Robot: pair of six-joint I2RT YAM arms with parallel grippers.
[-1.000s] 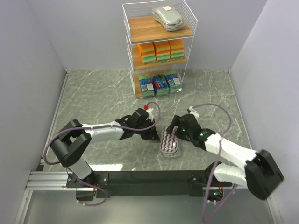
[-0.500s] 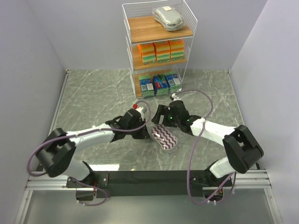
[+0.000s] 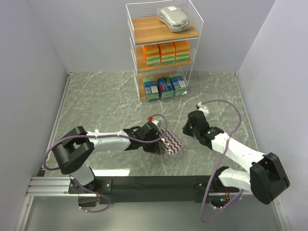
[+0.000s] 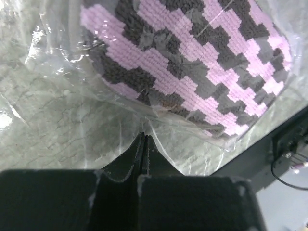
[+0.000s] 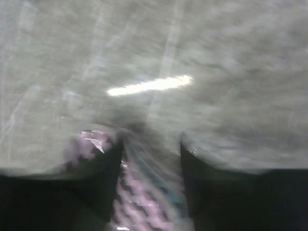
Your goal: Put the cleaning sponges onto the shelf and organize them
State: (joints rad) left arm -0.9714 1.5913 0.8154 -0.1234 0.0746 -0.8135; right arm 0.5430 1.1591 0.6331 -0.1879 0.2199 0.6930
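Sponge in purple-white stripes (image 3: 172, 143) is seen flat on the table (image 3: 96, 106), well short of the shelf (image 3: 144, 30), its long axis slanted from far-left to near-right. The left gripper (image 3: 158, 143), the nearer, is pressed shut at its left edge, apparently pinching the clear wrap; the right gripper (image 3: 187, 129) is closing, nearly shut and empty just beyond its far-right side

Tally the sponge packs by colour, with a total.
Orange-yellow packs: 3
Blue-green packs: 3
Purple-white striped pack: 1
Silvery-grey pack: 1
Total: 8
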